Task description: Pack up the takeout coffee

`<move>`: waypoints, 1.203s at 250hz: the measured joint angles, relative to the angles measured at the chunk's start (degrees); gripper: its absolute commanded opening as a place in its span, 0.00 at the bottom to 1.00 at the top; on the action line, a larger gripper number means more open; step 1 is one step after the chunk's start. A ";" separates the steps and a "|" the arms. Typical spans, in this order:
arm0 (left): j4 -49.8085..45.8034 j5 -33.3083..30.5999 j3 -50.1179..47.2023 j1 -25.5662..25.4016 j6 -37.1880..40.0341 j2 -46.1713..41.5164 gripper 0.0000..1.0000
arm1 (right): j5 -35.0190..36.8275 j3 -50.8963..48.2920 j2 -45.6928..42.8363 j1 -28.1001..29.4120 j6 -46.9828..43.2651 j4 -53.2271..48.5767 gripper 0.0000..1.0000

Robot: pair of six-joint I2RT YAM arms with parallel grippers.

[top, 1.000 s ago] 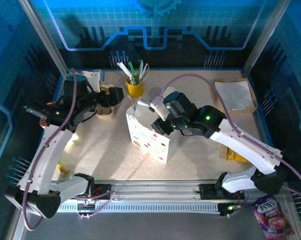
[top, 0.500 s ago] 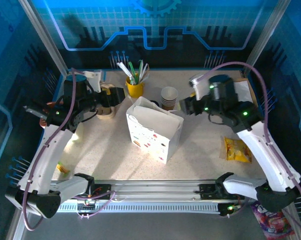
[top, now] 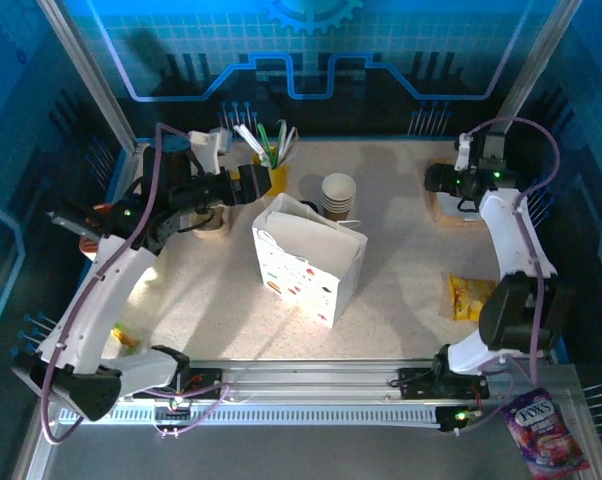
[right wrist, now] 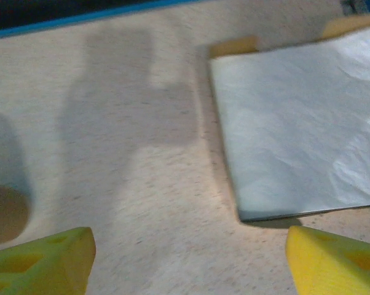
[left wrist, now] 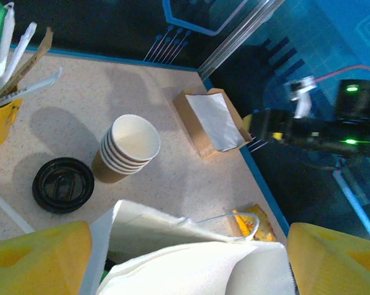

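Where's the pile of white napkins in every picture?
Top external: the napkins are at the far right of the table, partly covered.
Left wrist: the napkins are in the upper middle, right of the paper cups.
Right wrist: the napkins fill the upper right.
Shared landmark: the blue table rim runs behind them.

My left claw (top: 253, 185) beside yellow utensil cup (top: 274, 178), white paper bag (top: 306, 262) upright mid-table, stack of lidless cups (top: 338, 194) just behind it, my right claw (top: 436, 180) far right, yellow snack packet (top: 471, 298) nearer me
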 measured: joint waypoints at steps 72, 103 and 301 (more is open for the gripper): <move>0.13 -3.34 0.66 -0.11 2.03 0.72 0.84 | 2.82 8.70 19.74 -6.73 0.83 2.03 0.82; -0.39 -5.68 -0.66 -0.09 4.52 1.40 0.84 | 2.95 13.40 26.18 -7.91 0.79 1.51 0.82; -0.87 -7.41 -3.74 1.22 8.07 2.40 0.84 | -0.02 27.43 40.48 -7.34 -2.47 -7.93 0.56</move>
